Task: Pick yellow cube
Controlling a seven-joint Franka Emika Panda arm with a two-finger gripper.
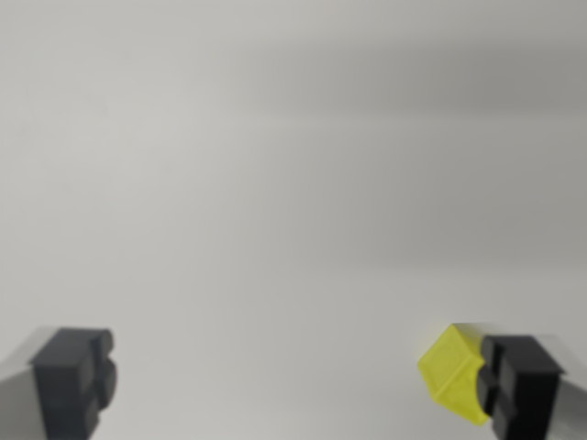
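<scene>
The yellow cube [451, 374] is small and sits low at the wrist view's right, turned at an angle on the pale grey surface [293, 183]. Its right side lies against or is partly hidden by the inner face of the right black finger [518, 385]. The left black finger [78, 378] stands far off at the wrist view's lower left. My gripper [295, 376] is open wide, and only bare surface shows in the broad gap between the cube and the left finger. The picture is blurred, so I cannot tell whether the finger touches the cube.
A plain pale grey surface fills the whole view, with a soft darker band of shadow [440, 82] across the upper right. No other objects or edges show.
</scene>
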